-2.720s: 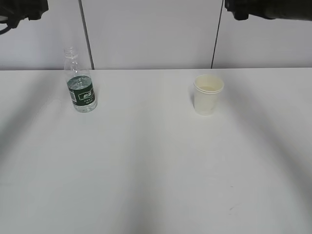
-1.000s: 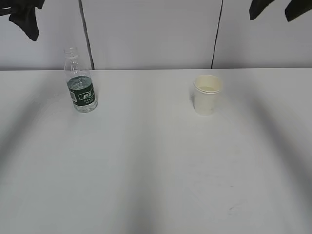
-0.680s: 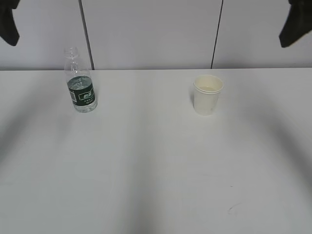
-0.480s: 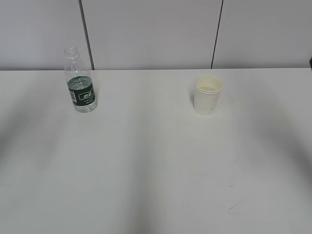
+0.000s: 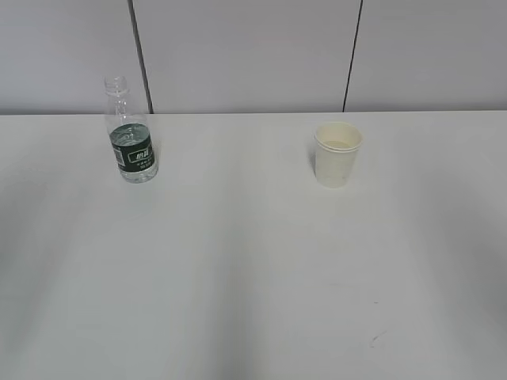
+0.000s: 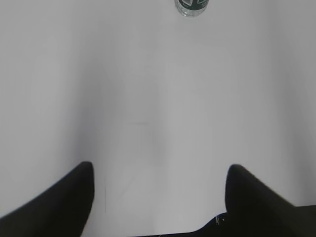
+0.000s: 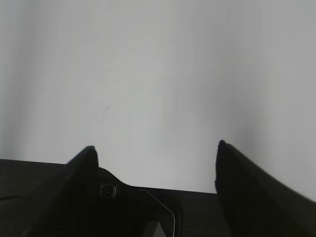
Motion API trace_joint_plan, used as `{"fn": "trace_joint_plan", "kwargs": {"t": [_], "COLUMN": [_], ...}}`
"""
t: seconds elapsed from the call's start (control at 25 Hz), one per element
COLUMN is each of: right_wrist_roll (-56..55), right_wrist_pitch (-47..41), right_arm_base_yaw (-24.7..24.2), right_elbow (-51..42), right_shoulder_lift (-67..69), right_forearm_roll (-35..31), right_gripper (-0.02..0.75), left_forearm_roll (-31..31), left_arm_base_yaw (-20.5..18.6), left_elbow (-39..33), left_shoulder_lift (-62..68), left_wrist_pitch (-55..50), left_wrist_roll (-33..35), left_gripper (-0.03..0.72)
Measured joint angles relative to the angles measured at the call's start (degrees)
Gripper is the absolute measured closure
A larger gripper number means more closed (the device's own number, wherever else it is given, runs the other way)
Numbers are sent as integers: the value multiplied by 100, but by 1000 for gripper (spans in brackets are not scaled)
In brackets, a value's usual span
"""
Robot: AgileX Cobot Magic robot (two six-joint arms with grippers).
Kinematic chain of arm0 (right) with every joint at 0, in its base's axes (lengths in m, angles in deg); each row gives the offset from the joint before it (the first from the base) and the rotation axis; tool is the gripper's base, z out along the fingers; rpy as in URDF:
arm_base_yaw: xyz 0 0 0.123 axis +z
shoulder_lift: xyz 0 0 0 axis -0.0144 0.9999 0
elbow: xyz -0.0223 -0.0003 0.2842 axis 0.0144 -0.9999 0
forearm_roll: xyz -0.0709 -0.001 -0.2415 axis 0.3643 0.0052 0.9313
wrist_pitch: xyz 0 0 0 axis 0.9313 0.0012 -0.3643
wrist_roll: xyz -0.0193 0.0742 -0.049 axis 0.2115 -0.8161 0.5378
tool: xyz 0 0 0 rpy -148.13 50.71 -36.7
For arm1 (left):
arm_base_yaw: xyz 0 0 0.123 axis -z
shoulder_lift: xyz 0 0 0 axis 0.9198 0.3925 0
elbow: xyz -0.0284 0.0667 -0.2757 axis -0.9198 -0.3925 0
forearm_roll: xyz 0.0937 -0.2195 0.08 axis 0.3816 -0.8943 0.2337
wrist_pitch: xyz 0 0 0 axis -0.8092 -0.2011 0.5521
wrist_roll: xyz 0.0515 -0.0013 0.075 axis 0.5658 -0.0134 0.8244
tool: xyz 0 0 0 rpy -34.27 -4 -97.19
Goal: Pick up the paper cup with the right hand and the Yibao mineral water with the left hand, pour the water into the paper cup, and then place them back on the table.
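Landmark for all placements: the paper cup.

1. The table. Plain white matte top, filling the exterior view from the near edge back to the wall. A few tiny dark specks lie on it nearer the camera than the paper cup and slightly to its right.

2. The left hand. Seen only in the left wrist view, as two black fingers at the lower corners. Jaws spread wide apart, nothing between them, only bare tabletop below. Released.

3. The right hand. Seen only in the right wrist view, two black fingers over bare white tabletop, with a dark edge running across the bottom of that view. Jaws spread wide, nothing held. Released. A small scratch mark shows on the tabletop ahead of it.

4. The paper cup. Cream-white, rolled rim, upright on the table, right of centre and toward the far side. Standing free, touching nothing else.

5. The Yibao mineral water. Clear bottle, dark green label with white print, no cap, upright. Well apart from the paper cup, to its left and at about the same depth. Its base also shows at the top edge of the left wrist view.

6. Wall panels. Pale grey, behind the paper cup, divided by two dark vertical seams.
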Motion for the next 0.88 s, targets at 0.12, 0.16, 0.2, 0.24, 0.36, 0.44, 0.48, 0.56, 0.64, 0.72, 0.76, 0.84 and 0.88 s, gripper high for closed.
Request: {"fn": "trace_joint_plan", "kwargs": {"t": [0.12,0.16,0.2,0.24,0.36,0.44,0.48,0.56,0.64,0.72,0.76,0.84,0.88], "right_wrist_roll": [0,0,32,66,112,134,134,138,138,148,162,234,249], "right_wrist_pitch": [-13,-22,-23,-23,-43,-58,-57,-61,-70,-82,-82,-92,-107], "right_arm_base_yaw": [0,0,0,0,0,0,0,0,0,0,0,0,0], "right_elbow": [-443,-564,-696,-817,-1079,-1198,-1256,-1362,-1467,-1539,-1576,-1671,-1716], "right_shoulder_lift": [-668,-856,-1080,-1305,-1904,-2263,-2453,-2827,-3165,-3492,-3664,-3980,-4077], "right_forearm_roll": [42,55,66,79,217,310,356,379,379,383,398,422,422], "right_gripper": [166,166,166,166,166,166,166,166,166,166,166,166,166], "left_forearm_roll": [0,0,6,19,44,58,58,58,58,63,63,63,63], "left_arm_base_yaw": [0,0,0,0,0,0,0,0,0,0,0,0,0], "left_elbow": [-341,-454,-572,-722,-1160,-1462,-1583,-1902,-2152,-2385,-2478,-2673,-2764], "left_shoulder_lift": [-593,-764,-977,-1196,-1870,-2326,-2606,-3039,-3482,-3834,-4037,-4435,-4588], "left_wrist_pitch": [-13,-30,-27,-27,-40,-34,-17,48,76,81,81,87,87], "left_wrist_roll": [0,0,0,0,6,6,6,6,10,10,10,10,10], "left_gripper": [185,185,185,185,185,185,185,185,185,185,185,185,185]}}
